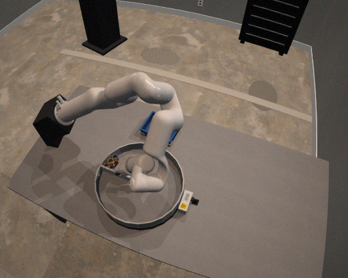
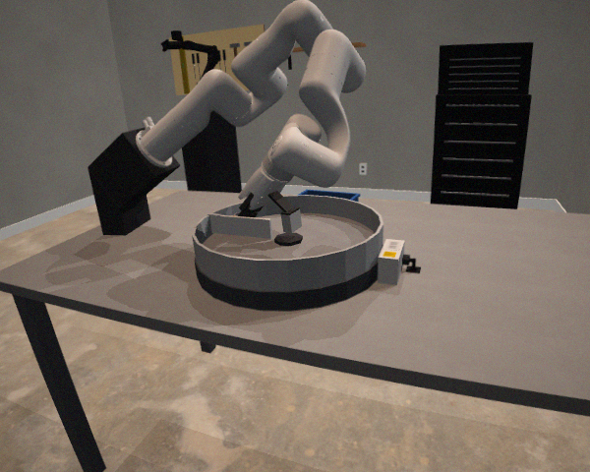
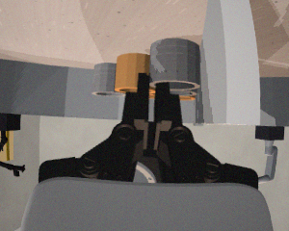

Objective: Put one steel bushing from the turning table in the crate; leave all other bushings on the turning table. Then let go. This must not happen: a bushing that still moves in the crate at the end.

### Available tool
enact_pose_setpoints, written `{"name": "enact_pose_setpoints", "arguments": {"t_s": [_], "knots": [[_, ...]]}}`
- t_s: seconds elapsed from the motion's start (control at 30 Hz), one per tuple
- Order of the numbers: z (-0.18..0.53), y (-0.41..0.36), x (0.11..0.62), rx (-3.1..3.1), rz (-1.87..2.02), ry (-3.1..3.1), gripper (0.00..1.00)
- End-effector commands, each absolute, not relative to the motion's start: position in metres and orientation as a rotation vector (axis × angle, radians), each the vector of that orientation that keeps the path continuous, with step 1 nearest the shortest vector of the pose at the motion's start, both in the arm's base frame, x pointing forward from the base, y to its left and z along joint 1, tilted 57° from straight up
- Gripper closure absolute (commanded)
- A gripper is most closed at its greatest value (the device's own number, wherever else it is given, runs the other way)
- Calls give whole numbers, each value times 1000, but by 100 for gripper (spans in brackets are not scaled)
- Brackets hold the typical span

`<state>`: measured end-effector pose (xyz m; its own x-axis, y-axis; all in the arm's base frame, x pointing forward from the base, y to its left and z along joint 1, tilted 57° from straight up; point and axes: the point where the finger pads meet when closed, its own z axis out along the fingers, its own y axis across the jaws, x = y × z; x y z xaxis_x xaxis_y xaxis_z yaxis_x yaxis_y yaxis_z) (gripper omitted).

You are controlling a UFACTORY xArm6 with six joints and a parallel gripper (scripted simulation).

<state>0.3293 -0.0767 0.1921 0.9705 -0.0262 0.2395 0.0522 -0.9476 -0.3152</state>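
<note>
The turning table is a round grey tub on the table top. Several bushings stand in a cluster by its inner divider point(image 1: 112, 172). In the wrist view a large steel bushing point(image 3: 175, 61) stands upright beside an orange bushing point(image 3: 133, 72) and a smaller grey one point(image 3: 106, 79). My gripper point(image 3: 151, 89) reaches down into the tub. Its fingers are pinched on the near left wall of the large steel bushing, one finger inside the ring and one outside. The blue crate point(image 1: 147, 124) stands behind the tub, mostly hidden by my arm; its rim shows in the exterior view point(image 2: 328, 193).
A white box with a label point(image 1: 186, 201) sits against the tub's right rim. The upright divider point(image 3: 228, 38) stands close in front of the bushings. My black base block point(image 1: 49, 122) is at the table's left. A dark hub point(image 2: 288, 238) lies at the tub's centre.
</note>
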Motion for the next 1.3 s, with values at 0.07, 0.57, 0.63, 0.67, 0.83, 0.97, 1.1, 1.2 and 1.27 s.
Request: {"name": "enact_pose_setpoints", "arguments": {"t_s": [0.07, 0.57, 0.63, 0.67, 0.83, 0.97, 1.1, 1.2, 1.27], "knots": [[193, -78, 329, -2797, -349, -18, 100], [193, -78, 329, -2797, -349, -18, 100], [193, -78, 329, -2797, -349, -18, 100], [193, -78, 329, -2797, -349, -18, 100], [193, -78, 329, -2797, -349, -18, 100], [193, -78, 328, -2797, -349, -18, 100], [197, -79, 323, -2797, -349, -18, 100], [203, -82, 315, -2797, -349, -18, 100], [207, -84, 308, -2797, -349, -18, 100]]}}
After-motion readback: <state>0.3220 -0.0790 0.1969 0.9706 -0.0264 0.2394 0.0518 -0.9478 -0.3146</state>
